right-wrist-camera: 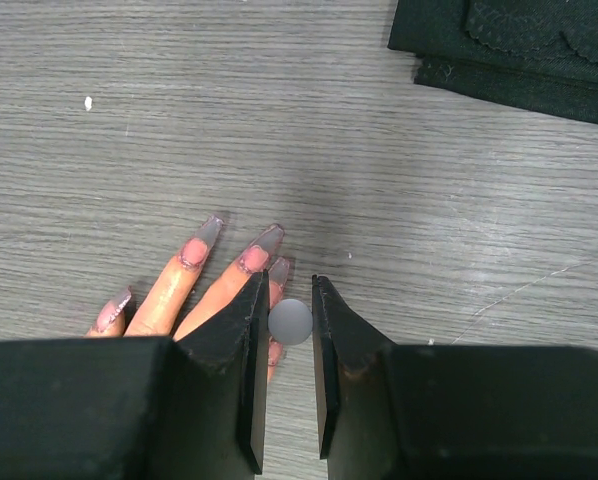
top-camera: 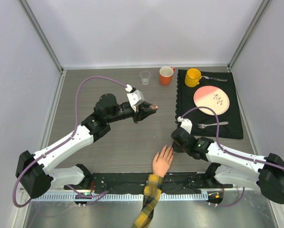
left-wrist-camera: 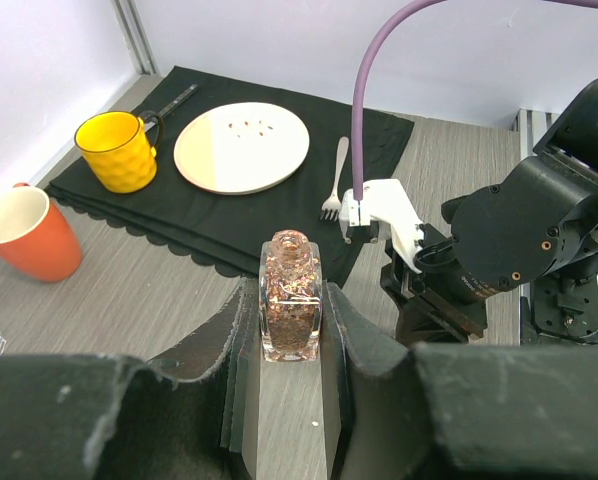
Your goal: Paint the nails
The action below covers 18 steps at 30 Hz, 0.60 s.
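Observation:
The peach fake hand with a yellow-and-black plaid sleeve lies palm down at the near edge. Its long nails show in the right wrist view, greyish tips with pink bases. My right gripper hovers just over the fingers, shut on a round grey brush cap seen end-on; the brush is hidden. It does not show in the top view. My left gripper is shut on an open, copper-glitter polish bottle, held upright above mid-table.
A black mat at the back right holds a yellow mug, a pink-and-white plate and a fork. An orange cup and a small clear glass stand at the back.

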Each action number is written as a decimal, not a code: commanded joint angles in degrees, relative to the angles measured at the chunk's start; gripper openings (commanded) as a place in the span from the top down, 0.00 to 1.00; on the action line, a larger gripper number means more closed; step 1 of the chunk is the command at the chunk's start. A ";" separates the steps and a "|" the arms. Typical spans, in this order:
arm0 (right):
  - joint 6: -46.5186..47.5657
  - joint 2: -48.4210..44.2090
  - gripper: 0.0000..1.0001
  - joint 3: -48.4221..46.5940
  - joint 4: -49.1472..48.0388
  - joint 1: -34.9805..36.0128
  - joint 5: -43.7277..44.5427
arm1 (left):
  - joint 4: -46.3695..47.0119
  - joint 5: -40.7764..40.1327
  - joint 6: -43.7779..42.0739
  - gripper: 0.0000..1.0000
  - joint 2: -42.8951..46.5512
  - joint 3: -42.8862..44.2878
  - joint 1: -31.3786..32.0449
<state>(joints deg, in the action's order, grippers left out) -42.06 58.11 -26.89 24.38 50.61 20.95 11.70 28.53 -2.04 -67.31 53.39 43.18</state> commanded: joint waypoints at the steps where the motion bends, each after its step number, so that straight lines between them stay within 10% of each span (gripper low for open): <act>1: 1.02 -0.01 0.99 -2.11 -1.88 -0.16 2.08 | 1.74 0.56 -1.03 1.00 1.65 0.67 0.24; 18: -1.09 -4.40 0.99 0.17 0.40 -0.16 -3.02 | 1.57 0.47 -1.21 1.00 2.09 0.58 0.33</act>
<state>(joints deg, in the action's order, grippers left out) -42.17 55.22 -26.85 24.67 50.59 18.87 11.70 28.56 -2.07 -67.31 53.39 43.18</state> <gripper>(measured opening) 0.240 0.272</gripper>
